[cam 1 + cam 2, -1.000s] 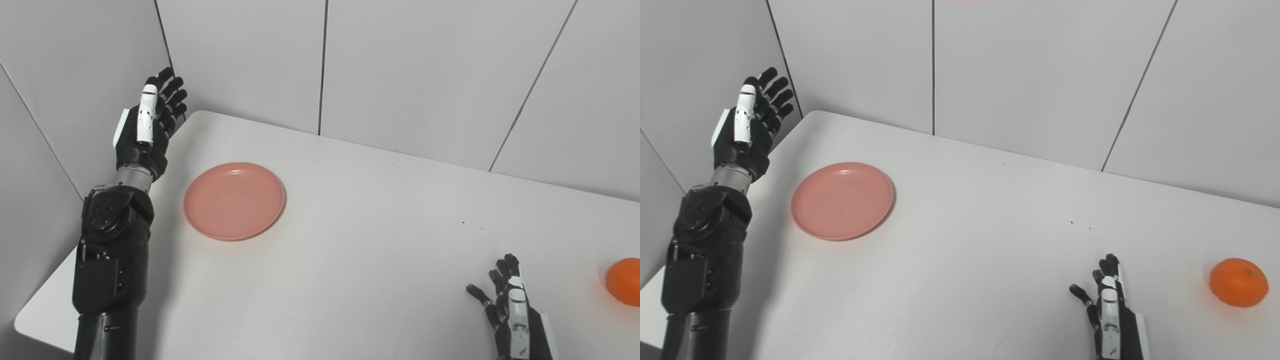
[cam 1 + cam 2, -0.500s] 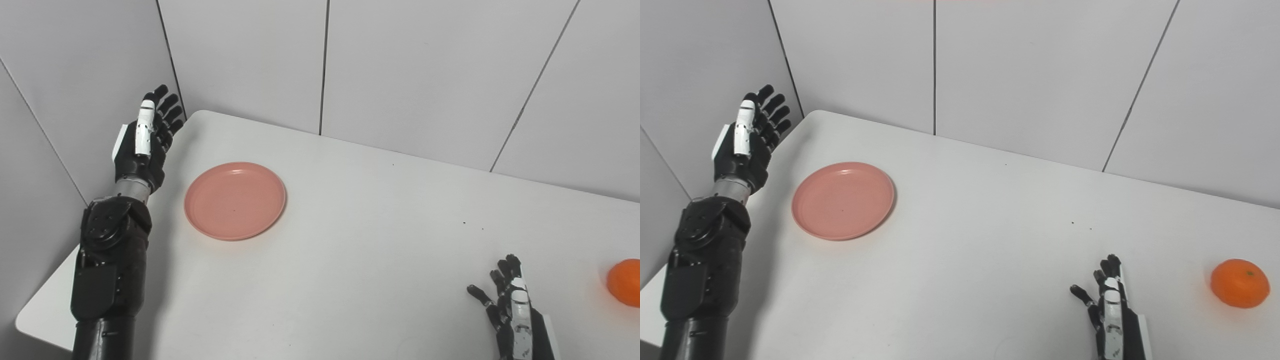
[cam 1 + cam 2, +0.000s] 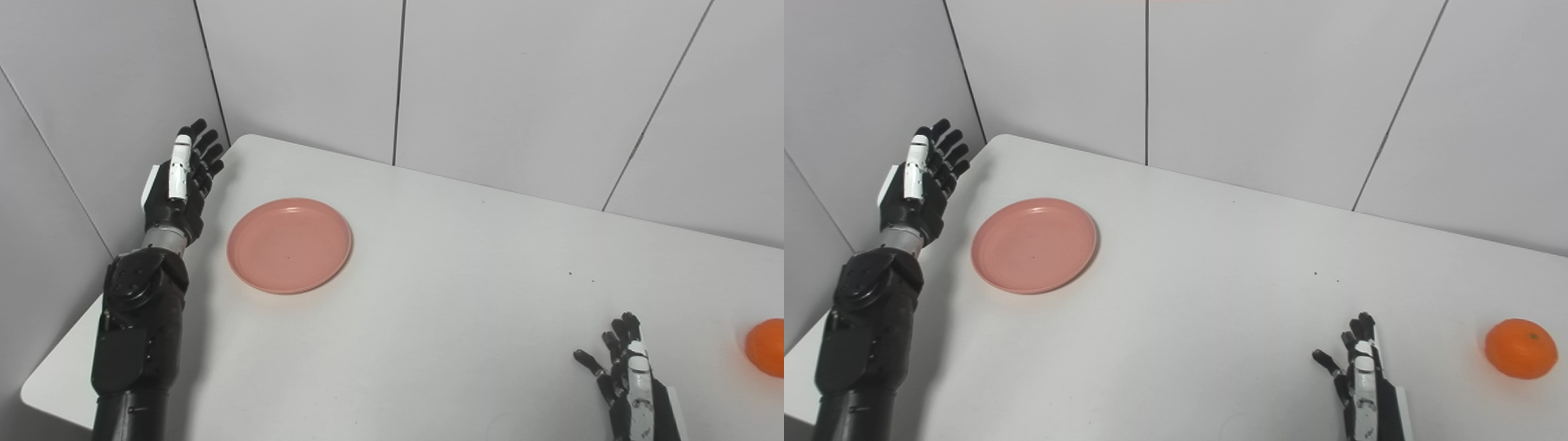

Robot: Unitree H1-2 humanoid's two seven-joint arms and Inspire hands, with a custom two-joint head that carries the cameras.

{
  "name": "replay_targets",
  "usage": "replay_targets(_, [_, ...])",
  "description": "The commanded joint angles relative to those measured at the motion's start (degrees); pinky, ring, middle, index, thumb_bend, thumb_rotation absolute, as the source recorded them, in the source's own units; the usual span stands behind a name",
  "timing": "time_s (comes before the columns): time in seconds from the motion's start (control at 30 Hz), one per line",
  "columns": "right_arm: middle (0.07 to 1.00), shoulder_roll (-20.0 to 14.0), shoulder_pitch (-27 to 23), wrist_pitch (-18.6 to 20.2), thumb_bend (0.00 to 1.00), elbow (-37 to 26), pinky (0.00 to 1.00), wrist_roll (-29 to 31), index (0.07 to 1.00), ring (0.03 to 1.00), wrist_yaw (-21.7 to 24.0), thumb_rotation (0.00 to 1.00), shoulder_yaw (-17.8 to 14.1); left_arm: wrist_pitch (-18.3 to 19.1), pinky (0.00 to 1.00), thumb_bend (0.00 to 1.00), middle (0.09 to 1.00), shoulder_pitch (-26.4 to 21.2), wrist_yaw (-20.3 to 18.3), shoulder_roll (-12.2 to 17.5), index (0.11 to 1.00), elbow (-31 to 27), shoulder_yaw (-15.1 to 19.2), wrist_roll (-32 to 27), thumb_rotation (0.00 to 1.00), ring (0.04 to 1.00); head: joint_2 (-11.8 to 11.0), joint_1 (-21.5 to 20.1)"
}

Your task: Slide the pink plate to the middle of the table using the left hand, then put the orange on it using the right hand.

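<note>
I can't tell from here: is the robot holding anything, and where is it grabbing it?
Nothing. Both the left hand and right hand are open and empty.

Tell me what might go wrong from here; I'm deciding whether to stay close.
1. The round pink plate lies near the white table's left side; a misdirected push by the open left hand might send it off.
2. The round orange fruit rests apart from the open right hand and may roll if nudged.
</note>
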Motion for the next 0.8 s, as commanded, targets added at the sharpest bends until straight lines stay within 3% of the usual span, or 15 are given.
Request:
replay_targets(0.0, [1.0, 0.0, -0.2, 0.0, 0.17, -1.2, 1.0, 0.5, 1.0, 1.0, 0.2, 1.0, -0.5, -2.2, 0.95, 0.35, 0.931, -1.3, -0.2, 1.6, 0.908, 0.0, 0.5, -0.4, 1.0, 0.938, 0.1, 0.0])
replay_targets(0.77, [1.0, -0.1, 0.2, -0.3, 0.16, -1.7, 1.0, 0.2, 1.0, 1.0, 0.0, 1.0, -0.5, -6.0, 0.97, 0.33, 0.939, -0.7, -1.7, 1.5, 0.92, 7.1, -0.2, -0.7, 1.0, 0.949, 0.3, 0.8])
